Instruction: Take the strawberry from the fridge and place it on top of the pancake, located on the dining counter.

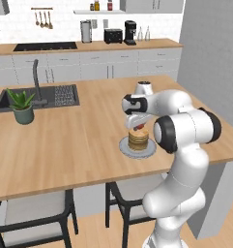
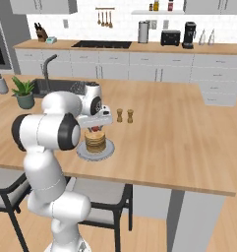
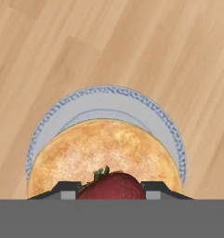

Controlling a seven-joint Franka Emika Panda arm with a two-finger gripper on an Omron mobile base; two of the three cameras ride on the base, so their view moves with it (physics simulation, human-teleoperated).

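The strawberry point(image 3: 111, 186) is dark red with a green leaf tip and sits between my two dark fingertips, just above the pancake point(image 3: 104, 155). The pancake is a tan-brown stack point(image 1: 138, 139) on a round grey plate point(image 3: 108, 100) on the light-wood dining counter point(image 1: 79, 135). My gripper point(image 1: 139, 128) points straight down over the stack, shut on the strawberry point(image 1: 139, 128). From the right, the strawberry point(image 2: 94, 129) shows as a red speck under the gripper point(image 2: 94, 129), right above the pancake point(image 2: 95, 141). The fridge is out of view.
Two small wooden shakers point(image 2: 125, 115) stand on the counter behind the plate point(image 2: 108, 150). A potted plant point(image 1: 22, 106) and a dark inset sink point(image 1: 38, 98) with a tap lie to the left. Chairs point(image 1: 36, 213) stand under the counter's near edge.
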